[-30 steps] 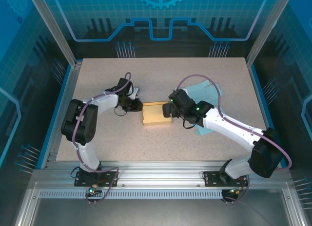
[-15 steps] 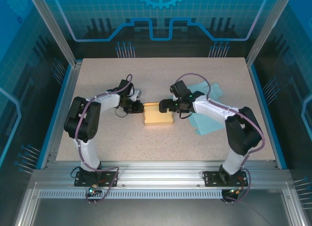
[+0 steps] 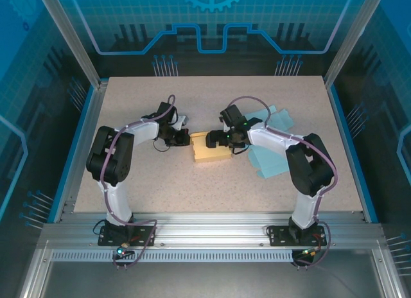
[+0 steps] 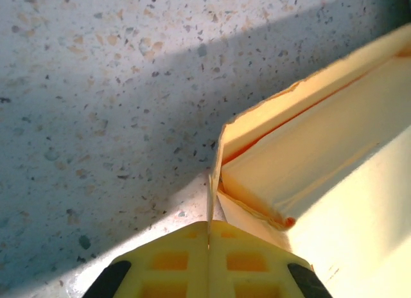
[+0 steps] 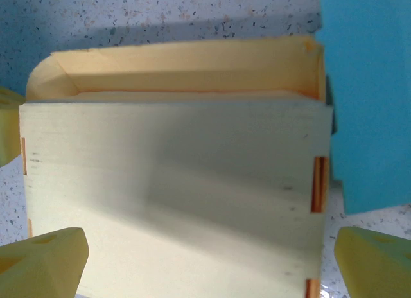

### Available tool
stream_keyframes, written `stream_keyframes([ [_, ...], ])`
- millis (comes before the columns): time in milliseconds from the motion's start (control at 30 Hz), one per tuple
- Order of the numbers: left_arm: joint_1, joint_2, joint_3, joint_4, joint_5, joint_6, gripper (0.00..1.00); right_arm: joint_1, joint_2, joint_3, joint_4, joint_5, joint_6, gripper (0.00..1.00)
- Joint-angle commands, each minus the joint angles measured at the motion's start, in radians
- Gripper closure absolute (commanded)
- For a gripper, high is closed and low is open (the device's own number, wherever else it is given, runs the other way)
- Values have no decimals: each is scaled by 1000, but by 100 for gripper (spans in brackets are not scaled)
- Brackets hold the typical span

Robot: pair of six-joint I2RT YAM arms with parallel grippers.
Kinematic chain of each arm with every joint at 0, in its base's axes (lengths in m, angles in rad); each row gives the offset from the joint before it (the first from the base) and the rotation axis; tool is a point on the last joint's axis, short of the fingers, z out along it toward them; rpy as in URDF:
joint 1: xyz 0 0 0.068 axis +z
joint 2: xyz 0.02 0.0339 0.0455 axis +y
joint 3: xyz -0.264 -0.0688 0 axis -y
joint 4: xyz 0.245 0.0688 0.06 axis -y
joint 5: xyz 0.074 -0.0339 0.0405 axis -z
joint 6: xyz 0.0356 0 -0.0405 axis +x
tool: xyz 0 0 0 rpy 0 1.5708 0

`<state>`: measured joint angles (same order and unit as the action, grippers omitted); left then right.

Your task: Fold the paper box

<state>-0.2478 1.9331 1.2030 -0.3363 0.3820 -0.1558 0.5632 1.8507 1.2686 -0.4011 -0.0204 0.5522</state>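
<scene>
A yellow paper box rests on the counter. At the box's left wall, the left gripper has just pinched together on the thin paper edge. The right gripper, jaws wide apart, has swung over the box's right side, so the anchored box looks ready for folding.

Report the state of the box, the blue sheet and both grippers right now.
paper box, partly folded, sides up, top mostly covered.
left gripper, shut on a thin wall edge of the paper box.
right gripper, open, fingers either side of the paper box.
blue sheet, lying flat on the table.
</scene>
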Motion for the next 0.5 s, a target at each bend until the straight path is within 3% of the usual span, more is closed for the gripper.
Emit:
stream_keyframes([
  [0,5,7,16,48,51,15,100,-17,32,35,10,-27,-21,1],
  [233,4,-95,-79,197,7,57,100,-25,30,33,28,-39,-39,0],
  [467,-12,-260,-259,480,-32,141,100,-40,-70,-20,71,-44,-97,0],
])
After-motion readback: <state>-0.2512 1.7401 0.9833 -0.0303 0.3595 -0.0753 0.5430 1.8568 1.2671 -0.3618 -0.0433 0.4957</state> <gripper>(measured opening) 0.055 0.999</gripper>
